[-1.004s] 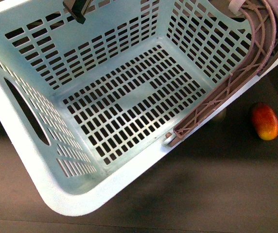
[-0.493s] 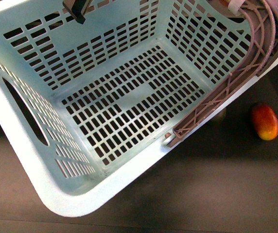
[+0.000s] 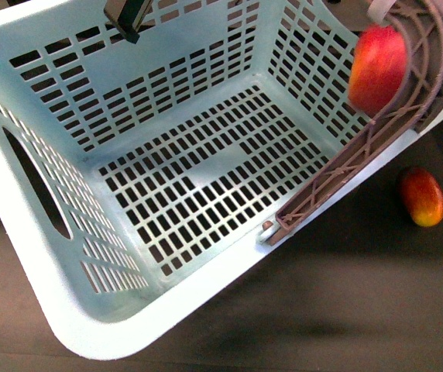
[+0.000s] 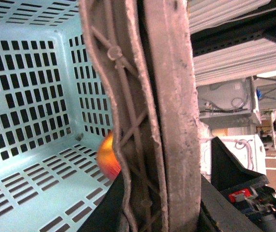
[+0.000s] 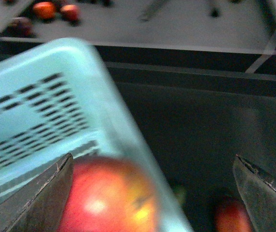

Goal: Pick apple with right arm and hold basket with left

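The pale mint-blue basket (image 3: 28,256) fills the front view, tilted, with its brownish-mauve lattice handle (image 3: 345,163) running up its right side. The red apple (image 3: 376,68) is in the air inside the basket's right wall, next to the handle, with nothing holding it. It also shows in the left wrist view (image 4: 108,157) and, blurred, in the right wrist view (image 5: 109,198). My left gripper (image 4: 159,212) is shut on the handle (image 4: 167,96). My right gripper (image 5: 151,159) is open and empty above the apple and the basket rim (image 5: 104,96).
An elongated red-and-yellow fruit (image 3: 421,196) lies on the dark table to the right of the basket; it also shows in the right wrist view (image 5: 232,215). A small green fruit (image 5: 176,191) shows dimly beside the rim. A dark arm part (image 3: 125,17) hangs over the basket's far wall.
The apple has come into the front view, loose inside the basket's right wall; earlier it was out of sight. The basket has shifted slightly.
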Action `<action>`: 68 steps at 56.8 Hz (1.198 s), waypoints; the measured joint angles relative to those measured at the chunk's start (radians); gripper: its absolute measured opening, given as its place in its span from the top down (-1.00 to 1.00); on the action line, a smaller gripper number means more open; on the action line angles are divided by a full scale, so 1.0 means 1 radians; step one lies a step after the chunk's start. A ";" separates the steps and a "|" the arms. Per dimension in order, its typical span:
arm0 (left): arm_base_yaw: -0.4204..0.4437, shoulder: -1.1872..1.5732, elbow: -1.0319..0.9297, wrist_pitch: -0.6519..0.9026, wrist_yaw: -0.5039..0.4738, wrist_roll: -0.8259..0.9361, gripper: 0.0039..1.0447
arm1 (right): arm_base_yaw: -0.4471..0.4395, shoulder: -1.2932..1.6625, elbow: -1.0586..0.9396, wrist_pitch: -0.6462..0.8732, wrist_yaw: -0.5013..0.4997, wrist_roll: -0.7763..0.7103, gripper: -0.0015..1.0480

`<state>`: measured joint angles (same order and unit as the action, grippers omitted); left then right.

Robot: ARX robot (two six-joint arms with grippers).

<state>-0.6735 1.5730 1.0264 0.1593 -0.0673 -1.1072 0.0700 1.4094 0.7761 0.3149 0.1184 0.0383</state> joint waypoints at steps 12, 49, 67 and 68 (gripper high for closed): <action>0.001 0.002 -0.002 0.000 -0.006 0.008 0.66 | -0.042 -0.096 -0.049 -0.005 -0.007 -0.001 -0.83; 0.002 0.002 -0.002 0.000 -0.007 -0.009 0.66 | -0.068 -0.218 -0.383 0.484 -0.117 -0.031 0.17; 0.002 0.002 -0.002 0.000 -0.010 -0.007 0.66 | -0.069 -0.397 -0.572 0.484 -0.116 -0.035 0.96; 0.002 0.002 -0.002 0.000 -0.010 -0.007 0.66 | -0.069 -0.409 -0.580 0.481 -0.116 -0.035 0.96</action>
<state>-0.6716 1.5745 1.0241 0.1589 -0.0776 -1.1141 0.0013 1.0000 0.1959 0.7959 0.0021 0.0036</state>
